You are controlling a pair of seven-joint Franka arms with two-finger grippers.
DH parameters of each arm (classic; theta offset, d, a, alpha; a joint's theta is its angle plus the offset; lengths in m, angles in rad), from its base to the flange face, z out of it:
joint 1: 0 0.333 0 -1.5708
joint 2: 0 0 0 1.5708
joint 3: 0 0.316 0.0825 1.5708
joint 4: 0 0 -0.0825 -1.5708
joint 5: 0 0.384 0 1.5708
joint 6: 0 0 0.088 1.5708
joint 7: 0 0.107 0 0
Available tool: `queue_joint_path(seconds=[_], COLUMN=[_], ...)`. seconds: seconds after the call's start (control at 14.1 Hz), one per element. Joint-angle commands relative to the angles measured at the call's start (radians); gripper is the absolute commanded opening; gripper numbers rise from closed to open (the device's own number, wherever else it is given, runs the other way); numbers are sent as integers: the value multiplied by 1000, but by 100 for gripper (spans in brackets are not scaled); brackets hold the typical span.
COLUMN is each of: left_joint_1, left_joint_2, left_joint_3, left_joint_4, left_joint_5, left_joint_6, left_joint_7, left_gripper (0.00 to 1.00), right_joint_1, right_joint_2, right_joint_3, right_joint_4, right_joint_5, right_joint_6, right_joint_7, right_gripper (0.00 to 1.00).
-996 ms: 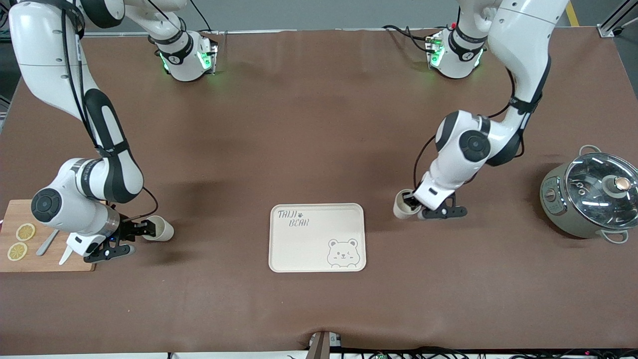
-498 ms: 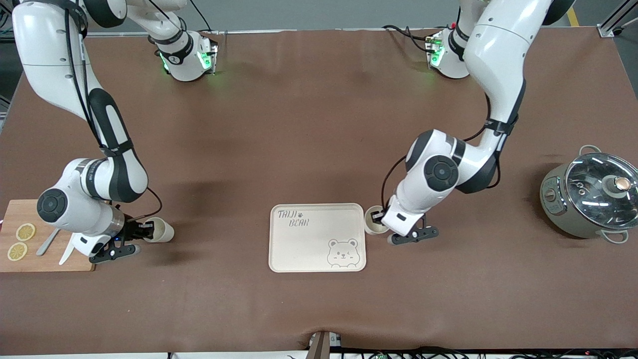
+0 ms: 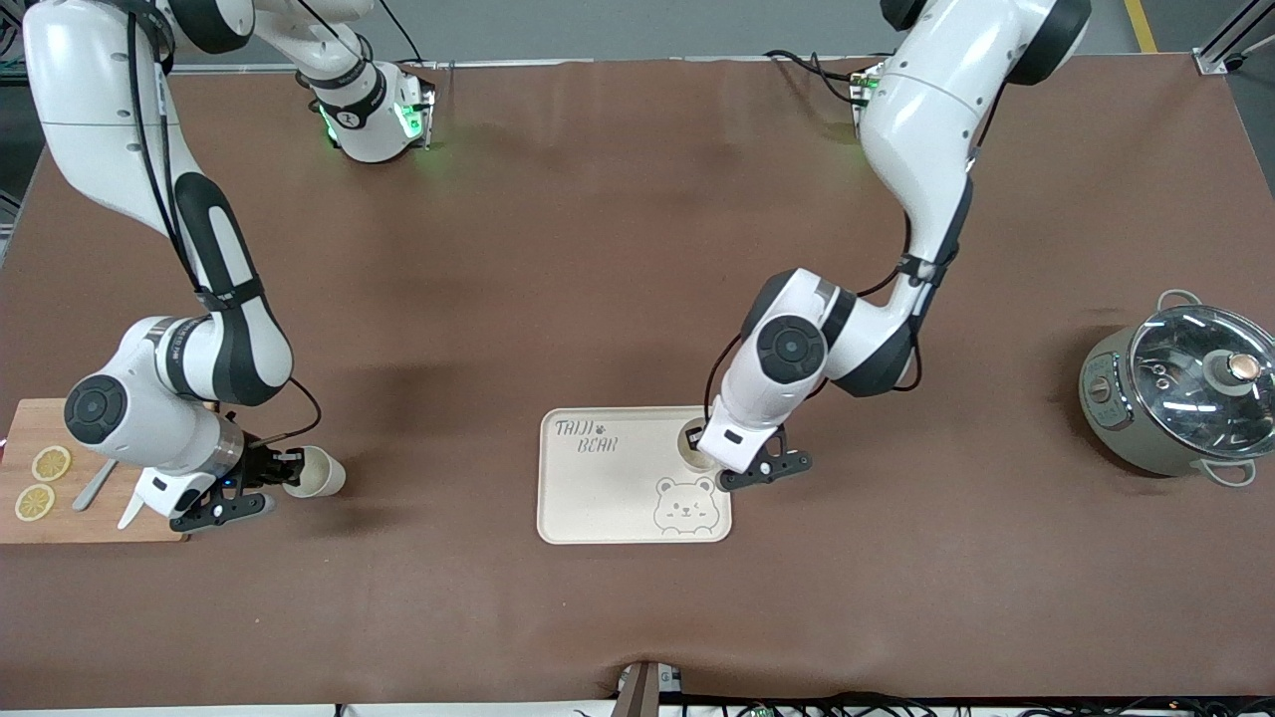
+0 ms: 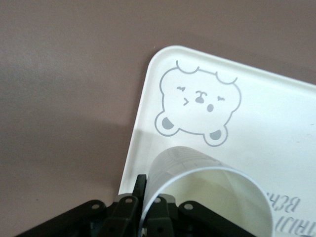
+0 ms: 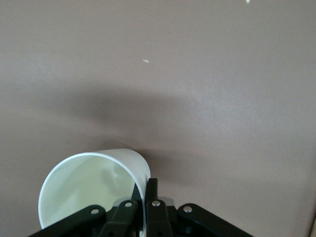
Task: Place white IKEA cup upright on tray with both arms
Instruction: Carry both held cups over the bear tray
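Observation:
My left gripper (image 3: 705, 445) is shut on the rim of a white cup (image 3: 694, 441), one finger inside and one outside. It holds the cup mouth-up over the cream bear tray (image 3: 608, 488), beside the bear face (image 3: 685, 505). In the left wrist view the cup (image 4: 207, 197) sits in the gripper (image 4: 146, 190) over the tray (image 4: 276, 113). My right gripper (image 3: 289, 468) is shut on the rim of a second white cup (image 3: 321, 474), upright on the brown table beside the cutting board. The right wrist view shows that cup (image 5: 94, 187) in the gripper (image 5: 146, 190).
A wooden cutting board (image 3: 90, 523) with lemon slices (image 3: 50, 463) and a knife (image 3: 95, 485) lies at the right arm's end. A grey pot with a glass lid (image 3: 1185, 388) stands at the left arm's end.
My left arm has carried its cup from the table beside the tray to over the tray. My right gripper and its cup have hardly moved.

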Motion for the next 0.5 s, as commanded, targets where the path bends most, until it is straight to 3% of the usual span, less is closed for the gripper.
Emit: queue_joint_path(seconds=[0.0,0.21,0.43], left_joint_1=[-35,-47,-48], left_joint_2=[55,78,81], left_joint_3=[32,32,32], left_joint_4=[56,58,55], left_joint_5=[17,18,18], left_joint_6=[-17,-7,-7], left_joint_7=[-29,-50,-53], left_gripper=[0,0,0], right_joint_1=[37,121,226], right_joint_2=[-36,-36,-40], right_joint_3=[-2,-4,-4], right_joint_4=[101,241,275], right_joint_5=[49,60,61], right_joint_6=[-176,-333,-362], right_joint_7=[62,263,487], right_gripper=[0,0,0])
